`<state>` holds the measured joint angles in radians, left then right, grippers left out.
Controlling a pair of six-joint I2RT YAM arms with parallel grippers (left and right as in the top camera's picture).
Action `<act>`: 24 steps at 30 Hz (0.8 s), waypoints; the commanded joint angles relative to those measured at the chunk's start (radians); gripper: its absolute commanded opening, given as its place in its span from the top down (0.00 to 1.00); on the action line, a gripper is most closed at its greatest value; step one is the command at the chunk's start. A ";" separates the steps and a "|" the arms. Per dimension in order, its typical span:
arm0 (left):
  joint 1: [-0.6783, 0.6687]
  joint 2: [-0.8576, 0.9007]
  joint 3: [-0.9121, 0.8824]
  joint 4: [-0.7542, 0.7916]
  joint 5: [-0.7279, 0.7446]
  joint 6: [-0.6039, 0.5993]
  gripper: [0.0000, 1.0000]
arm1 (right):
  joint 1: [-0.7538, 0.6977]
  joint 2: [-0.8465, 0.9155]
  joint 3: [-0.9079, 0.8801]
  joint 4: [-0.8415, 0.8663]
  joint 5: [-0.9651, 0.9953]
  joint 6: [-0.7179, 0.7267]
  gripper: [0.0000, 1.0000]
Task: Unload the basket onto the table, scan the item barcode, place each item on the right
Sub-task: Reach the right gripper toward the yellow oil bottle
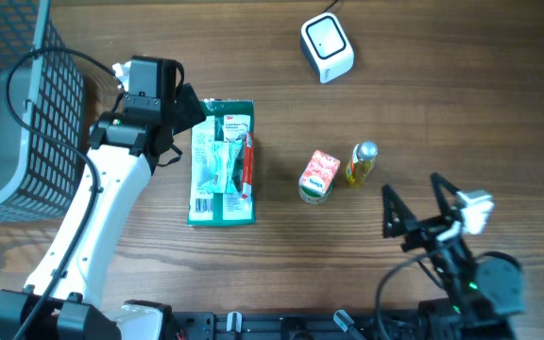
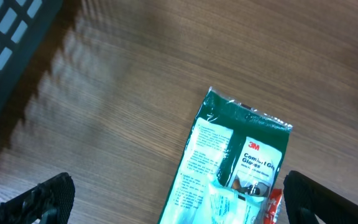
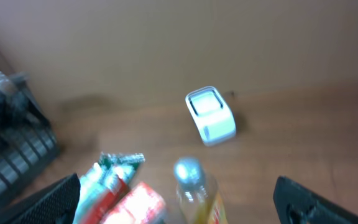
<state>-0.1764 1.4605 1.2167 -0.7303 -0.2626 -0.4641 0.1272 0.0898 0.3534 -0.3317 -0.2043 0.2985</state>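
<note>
While the left tool point(image 1: 193, 106) gapes wide, the glove packet point(image 1: 222, 165) lies just beside it.

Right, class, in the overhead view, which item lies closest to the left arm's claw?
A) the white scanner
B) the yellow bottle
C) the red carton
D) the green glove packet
D: the green glove packet lies right beside the open left claw, while the white scanner, red carton and yellow bottle all sit farther away.

White left arm point(image 1: 111, 203), black joints, looping black cable point(image 1: 25, 68), black right pincer point(image 1: 411, 185)
</note>
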 commanded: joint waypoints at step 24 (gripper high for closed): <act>0.005 0.006 -0.005 0.000 0.005 0.015 0.00 | 0.000 1.237 0.862 -0.753 0.005 -0.011 0.03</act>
<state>-0.1764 1.4616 1.2156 -0.7334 -0.2596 -0.4641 0.1272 1.2881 1.2022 -1.0889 -0.2287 0.2726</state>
